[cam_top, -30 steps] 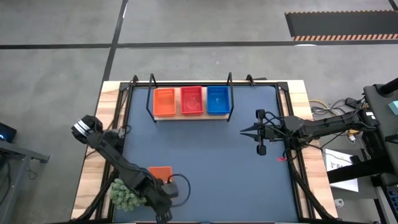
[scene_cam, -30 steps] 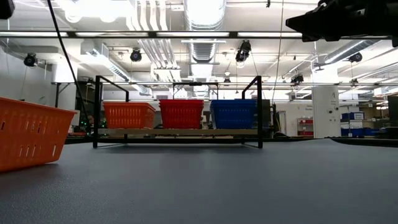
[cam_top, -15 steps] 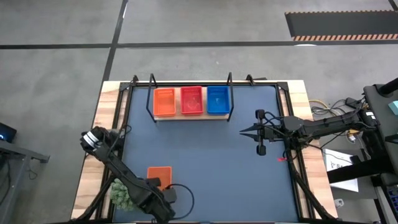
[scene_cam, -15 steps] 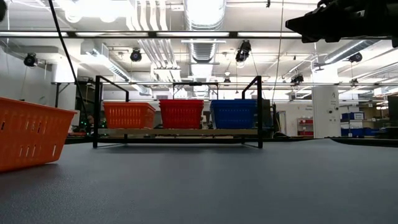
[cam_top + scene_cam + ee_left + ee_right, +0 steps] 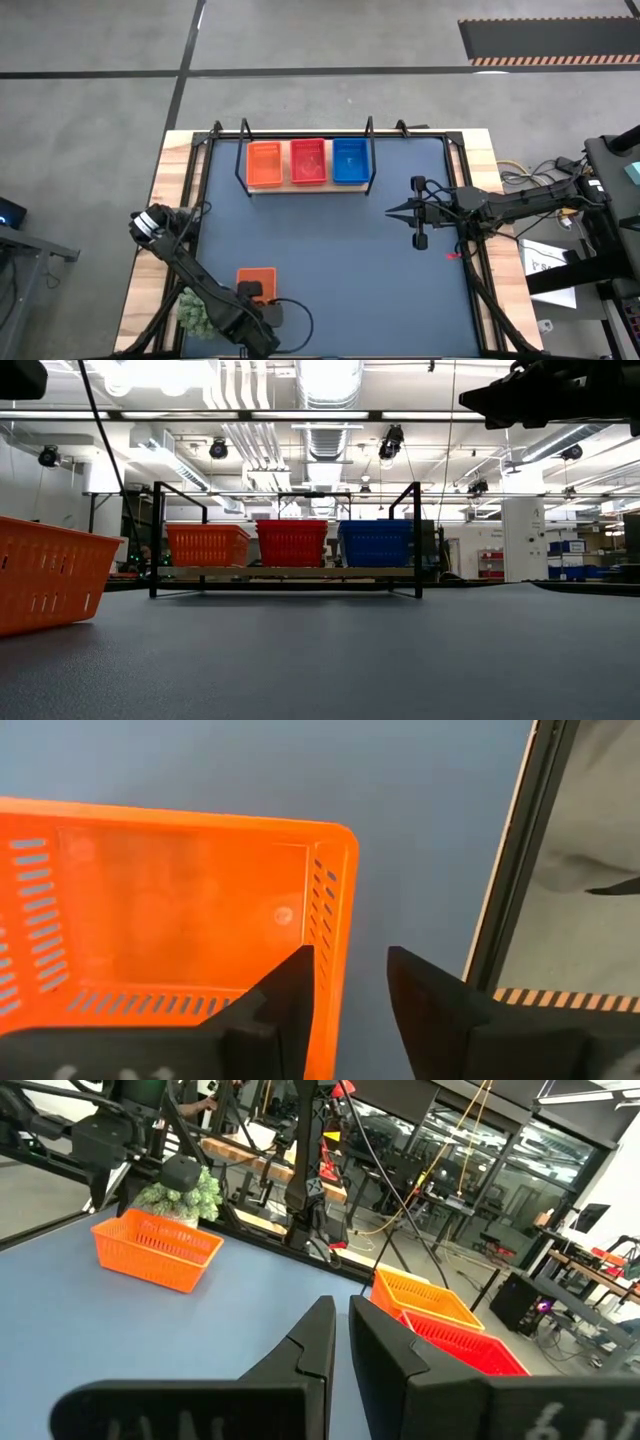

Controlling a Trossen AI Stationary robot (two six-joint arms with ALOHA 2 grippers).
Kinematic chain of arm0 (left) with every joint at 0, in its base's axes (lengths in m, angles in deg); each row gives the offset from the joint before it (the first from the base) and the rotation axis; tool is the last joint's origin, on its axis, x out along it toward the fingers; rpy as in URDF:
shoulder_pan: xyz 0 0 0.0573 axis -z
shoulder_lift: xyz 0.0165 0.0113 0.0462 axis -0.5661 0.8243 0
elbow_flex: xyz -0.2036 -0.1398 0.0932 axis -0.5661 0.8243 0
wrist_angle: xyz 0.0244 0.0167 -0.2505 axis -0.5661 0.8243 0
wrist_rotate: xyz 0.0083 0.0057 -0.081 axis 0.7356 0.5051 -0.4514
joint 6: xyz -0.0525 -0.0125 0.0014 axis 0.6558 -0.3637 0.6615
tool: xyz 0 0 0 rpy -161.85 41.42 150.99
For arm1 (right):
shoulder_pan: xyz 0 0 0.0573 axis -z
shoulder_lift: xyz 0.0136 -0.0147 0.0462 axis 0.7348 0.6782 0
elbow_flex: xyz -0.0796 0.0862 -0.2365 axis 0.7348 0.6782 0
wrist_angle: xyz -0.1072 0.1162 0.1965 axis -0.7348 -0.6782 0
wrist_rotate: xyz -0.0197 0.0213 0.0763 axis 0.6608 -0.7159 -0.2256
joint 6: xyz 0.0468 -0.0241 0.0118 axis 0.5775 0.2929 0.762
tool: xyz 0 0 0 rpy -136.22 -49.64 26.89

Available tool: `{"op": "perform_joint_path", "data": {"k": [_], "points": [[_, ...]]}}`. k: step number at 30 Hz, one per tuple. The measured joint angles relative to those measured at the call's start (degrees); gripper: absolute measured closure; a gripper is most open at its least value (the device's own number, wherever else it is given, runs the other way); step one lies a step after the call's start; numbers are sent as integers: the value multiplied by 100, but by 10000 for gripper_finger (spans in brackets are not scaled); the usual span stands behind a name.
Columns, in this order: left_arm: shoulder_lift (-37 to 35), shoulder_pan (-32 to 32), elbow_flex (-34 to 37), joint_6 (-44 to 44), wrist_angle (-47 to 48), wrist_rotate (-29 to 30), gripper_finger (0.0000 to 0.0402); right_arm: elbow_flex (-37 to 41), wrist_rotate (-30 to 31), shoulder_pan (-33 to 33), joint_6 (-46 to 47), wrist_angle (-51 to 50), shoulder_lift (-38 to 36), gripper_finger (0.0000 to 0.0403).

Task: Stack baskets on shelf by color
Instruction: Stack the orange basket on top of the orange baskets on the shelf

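A loose orange basket stands by its bottom on the dark-blue mat near the table's near-left corner; it also shows in the low view and the right wrist view. My left gripper is open over its near wall, one finger inside the basket and one outside. The shelf at the far edge carries an orange basket, a red basket and a blue basket side by side. My right gripper hangs shut above the mat's right part. My left gripper comes from above, with one finger inside the orange basket and the other outside its near wall. A gap shows beside the outer finger. Whether the inner finger touches the wall, I cannot tell. The basket rests flat on the mat.
A green spiky plant ball lies just left of the loose basket, beside my left arm. The black table frame runs close past the basket's near side. Open mat lies between the basket, the shelf and my right arm.
My left gripper has come down a little and turned, and is now over the basket's near wall. The basket has stayed where it was. My right arm has kept still.
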State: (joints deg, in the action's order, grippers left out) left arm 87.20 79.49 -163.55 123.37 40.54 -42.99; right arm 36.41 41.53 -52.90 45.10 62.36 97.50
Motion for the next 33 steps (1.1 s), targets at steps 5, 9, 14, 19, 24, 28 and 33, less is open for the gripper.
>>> {"op": "perform_joint_path", "data": {"k": [5,9,14,19,24,28,33], "points": [[0,0,234,-15,-412,4,288,0,1,0,-1,-4,0,376],[0,0,511,-12,-633,4,288,0,0,0,-1,-7,0,376],[0,0,835,-14,-829,4,288,0,0,0,1,-7,0,376],[1,0,904,-79,-951,4,319,0,0,0,5,-11,0,376],[-2,0,906,-63,-1002,-31,389,2,2,2,5,-11,0,376],[-2,0,906,-33,-1004,-35,394,2,0,0,5,-15,0,376],[-35,-90,770,-63,-957,-83,400,2,2,1,5,-15,0,376]]}}
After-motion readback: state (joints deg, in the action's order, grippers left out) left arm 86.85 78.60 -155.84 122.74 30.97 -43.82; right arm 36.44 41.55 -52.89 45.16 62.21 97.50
